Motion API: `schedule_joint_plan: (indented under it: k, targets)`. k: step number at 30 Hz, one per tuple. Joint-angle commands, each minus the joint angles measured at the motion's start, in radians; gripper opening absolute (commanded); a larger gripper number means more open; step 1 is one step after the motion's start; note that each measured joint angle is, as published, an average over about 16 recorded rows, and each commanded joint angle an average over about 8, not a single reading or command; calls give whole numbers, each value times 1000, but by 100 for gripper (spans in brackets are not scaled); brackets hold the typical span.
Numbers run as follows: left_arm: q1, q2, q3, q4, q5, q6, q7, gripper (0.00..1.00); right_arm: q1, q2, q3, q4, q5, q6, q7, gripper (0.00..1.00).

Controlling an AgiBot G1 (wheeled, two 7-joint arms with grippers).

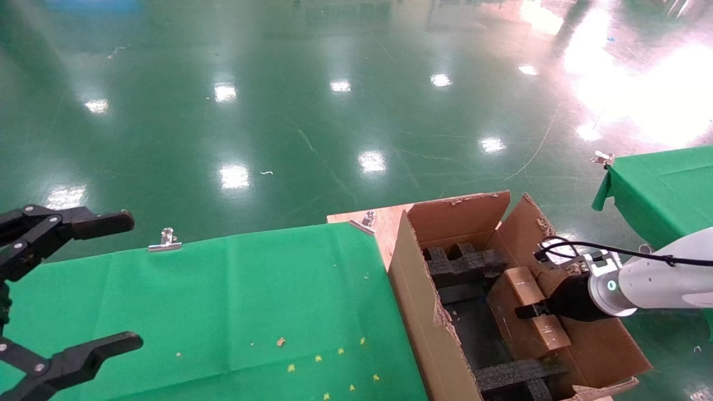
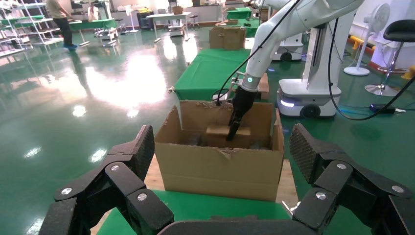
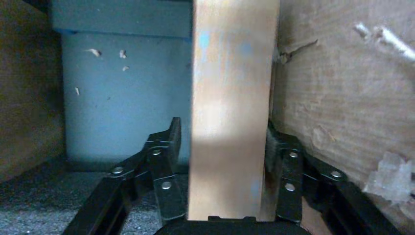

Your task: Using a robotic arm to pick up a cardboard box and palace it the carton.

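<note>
Looking down from the head camera, I count one carton [image 1: 423,289], one cardboard box [image 1: 536,317] and two grippers. The carton stands open at the right end of my green-covered counter [image 1: 223,301], its ragged flaps spread outward. Inside it I can make out two dark foam inserts [image 1: 465,262], one toward the far end and one toward the near end, though shadow may hide more.

The cardboard box is inside the carton, against the right-hand wall. It stands on edge, with its narrow top face upward. Its long axis runs from the far end of the carton toward the near end, slightly angled to the right as it comes nearer.

My right gripper [image 1: 529,311], on the robotic arm [image 1: 657,281] with its white sleeve and green ring light, reaches in from the right and sits at the middle of the box. In the right wrist view the jaws are opening around the cardboard box [image 3: 230,112], one finger [image 3: 166,161] by each broad side, with the carton wall [image 3: 342,88] just beside the box.

My left gripper [image 1: 78,284] hangs at the left edge over the counter, well apart from the carton, jaws spread wide and holding nothing. The left wrist view shows the same spread fingers [image 2: 122,181], with the carton [image 2: 220,169] beyond them.

Two silver clips [image 1: 165,240] pin the cloth along the counter's far edge.
</note>
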Motion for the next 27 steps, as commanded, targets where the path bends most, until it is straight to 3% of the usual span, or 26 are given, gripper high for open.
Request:
schedule_joint_plan:
  k: [1, 13, 20, 27]
  targets:
    - [0, 0, 0, 0, 0, 0, 0, 100, 5, 3, 0, 3, -1, -3, -1, 100]
    - [0, 0, 0, 0, 0, 0, 0, 100, 118, 78, 46, 122, -3, 32, -27, 100]
    - [0, 0, 0, 0, 0, 0, 0, 100, 200, 187, 121, 357, 34, 87, -111, 100]
    - [0, 0, 0, 0, 0, 0, 0, 100, 214, 300, 219, 598, 182, 72, -274, 100]
